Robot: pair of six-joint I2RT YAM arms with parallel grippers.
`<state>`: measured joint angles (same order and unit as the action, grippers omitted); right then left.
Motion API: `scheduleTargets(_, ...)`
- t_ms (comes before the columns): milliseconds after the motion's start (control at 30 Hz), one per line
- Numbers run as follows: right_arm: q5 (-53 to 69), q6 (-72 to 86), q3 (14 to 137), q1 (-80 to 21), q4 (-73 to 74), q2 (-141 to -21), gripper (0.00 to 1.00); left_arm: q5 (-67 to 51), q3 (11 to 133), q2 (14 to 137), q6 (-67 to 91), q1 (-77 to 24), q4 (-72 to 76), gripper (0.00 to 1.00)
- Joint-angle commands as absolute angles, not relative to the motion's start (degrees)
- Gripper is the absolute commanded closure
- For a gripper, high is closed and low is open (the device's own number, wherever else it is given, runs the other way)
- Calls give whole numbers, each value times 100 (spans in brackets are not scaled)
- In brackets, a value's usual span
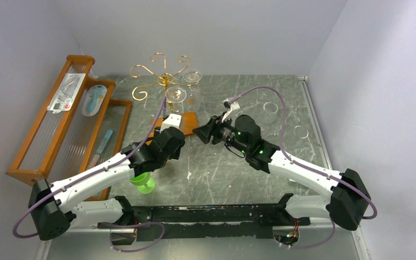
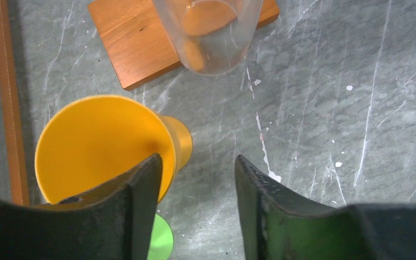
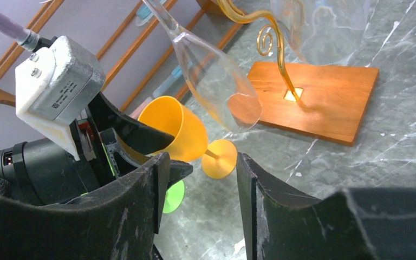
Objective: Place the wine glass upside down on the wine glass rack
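Observation:
A yellow wine glass point(image 3: 176, 127) stands upright on the grey table, near the rack's wooden base point(image 3: 325, 103). My left gripper point(image 2: 197, 162) is open at its mouth. One fingertip point(image 2: 149, 179) overlaps the rim point(image 2: 100, 143); the other stands apart over bare table. Seen from the right wrist, one left finger reaches into the mouth and the other sits below the bowl. The gold wire rack point(image 1: 162, 76) holds clear glasses point(image 1: 176, 95) upside down. My right gripper point(image 3: 203, 162) hangs open and empty, facing the left one.
A green wine glass point(image 1: 142, 183) sits by the left arm, its foot point(image 2: 160, 238) showing under the left finger. A large wooden shelf point(image 1: 49, 124) with packaged items lines the left side. Two clear round pieces point(image 1: 271, 106) lie on the table at right.

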<state>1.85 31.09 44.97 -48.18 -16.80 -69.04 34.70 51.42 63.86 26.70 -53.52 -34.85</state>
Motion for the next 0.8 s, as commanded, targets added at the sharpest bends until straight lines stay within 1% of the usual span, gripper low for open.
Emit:
scheduleTargets(0, 84, 3169, 4444, -4833, -1703, -6811, 48, 3516, 5089, 6459, 2780, -5331, -3466, 48)
scheduleTargets(33, 68, 3171, 4439, -4833, -1711, -6808, 48, 3489, 5081, 6499, 2767, -5331, -3523, 52)
scheduleTargets(200, 15, 3191, 4455, -4834, -1641, -6794, 48, 3359, 5115, 6665, 2777, -5327, -3908, 63)
scheduleTargets(267, 15, 3198, 4464, -4833, -1631, -6794, 48, 3319, 5123, 6688, 2769, -5331, -3972, 70)
scheduleTargets(367, -126, 3255, 4465, -4834, -1617, -6781, 49, 3278, 5234, 6659, 2771, -5327, -4077, 83)
scheduleTargets(433, -174, 3296, 4450, -4834, -1609, -6730, 49, 3180, 5352, 6569, 2718, -5329, -4119, 94)
scheduleTargets(533, -328, 3377, 4422, -4832, -1538, -6658, 49, 2763, 5579, 6371, 2560, -5331, -4133, 95)
scheduleTargets(767, -499, 3448, 4448, -4832, -1284, -6395, 49, 1258, 6119, 5668, 2190, -5329, -4007, 95)
